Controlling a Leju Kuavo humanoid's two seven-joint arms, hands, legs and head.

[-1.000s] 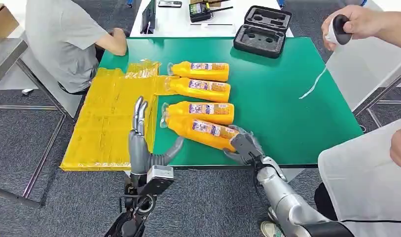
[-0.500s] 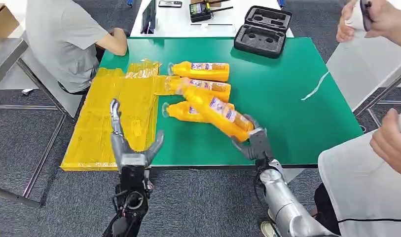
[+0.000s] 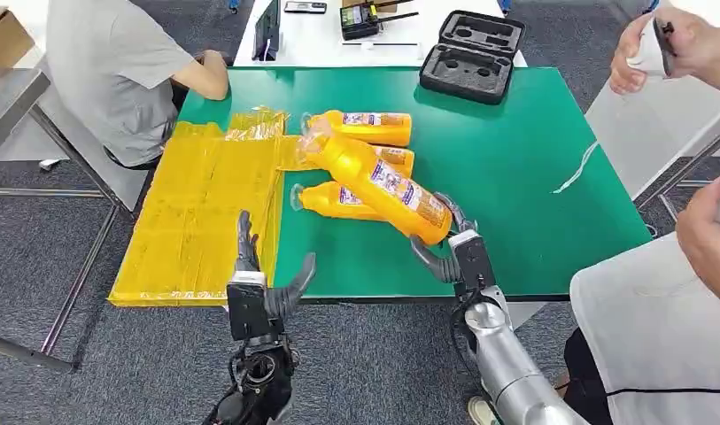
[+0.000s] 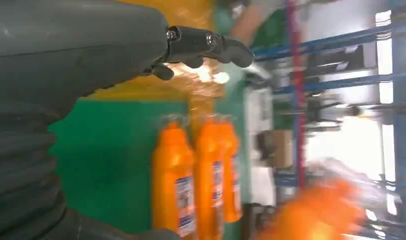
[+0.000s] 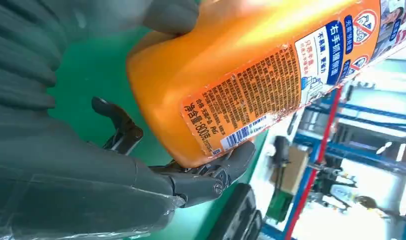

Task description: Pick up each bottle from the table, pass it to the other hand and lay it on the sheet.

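Gripping the base of an orange bottle (image 3: 378, 181), the right hand (image 3: 449, 248) holds it tilted above the green table (image 3: 515, 177), its cap end pointing far-left over three bottles lying there. The left hand (image 3: 263, 283) waits near the table's near edge beside the yellow sheet (image 3: 205, 204), fingers spread wide, holding nothing. Judging by its smooth, rigid plastic body, the bottle looks slippery and probably full, so fairly heavy; the label-wrapped middle seems the safest place for the receiving hand.

Grey carpet floor (image 3: 64, 239), green table (image 3: 515, 168), white desk (image 3: 321, 35) behind
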